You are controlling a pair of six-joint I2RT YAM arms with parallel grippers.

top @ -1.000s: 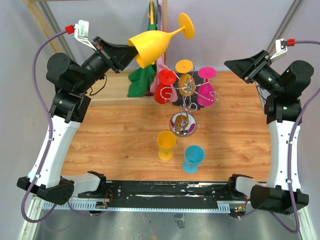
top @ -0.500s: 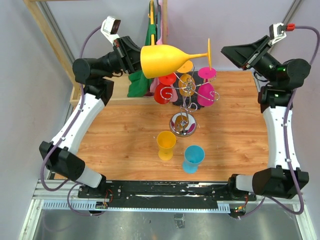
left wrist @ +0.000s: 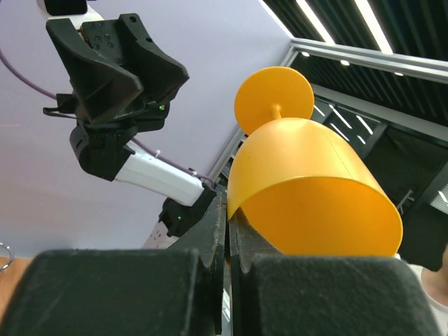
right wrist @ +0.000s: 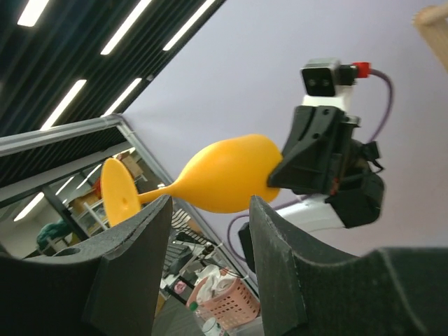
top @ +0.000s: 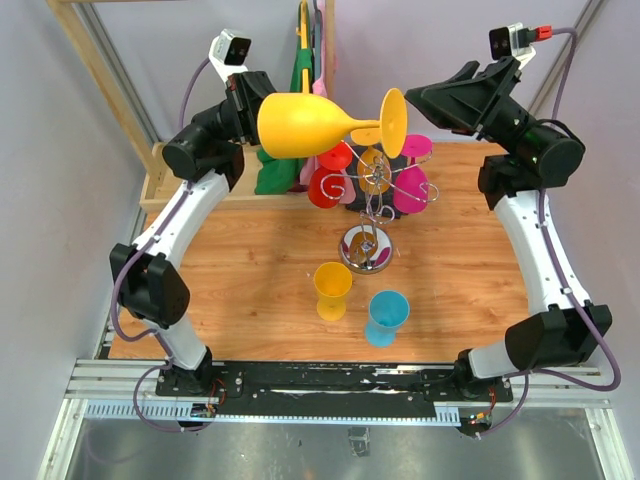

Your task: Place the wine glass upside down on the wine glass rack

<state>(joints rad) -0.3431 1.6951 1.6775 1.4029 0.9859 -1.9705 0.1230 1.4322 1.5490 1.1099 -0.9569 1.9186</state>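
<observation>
My left gripper (top: 262,110) is shut on the rim of a yellow wine glass (top: 310,124) and holds it on its side high above the table, foot pointing right. The glass is right of centre in the left wrist view (left wrist: 308,189), the jaws pinching its rim. My right gripper (top: 420,97) is open, its tips just right of the glass's foot (top: 393,122); in the right wrist view the glass (right wrist: 224,175) lies beyond the open fingers (right wrist: 133,238). The chrome wine glass rack (top: 368,235) stands below, with red, orange and pink glasses hanging upside down on it.
A yellow glass (top: 332,289) and a blue glass (top: 386,316) stand upright on the wooden table (top: 230,270) in front of the rack. Green cloth (top: 283,165) lies at the back left beside a wooden frame.
My left arm has swung the yellow glass from tilted up to horizontal. My right arm has reached in from the right until its open gripper is next to the glass's foot.
</observation>
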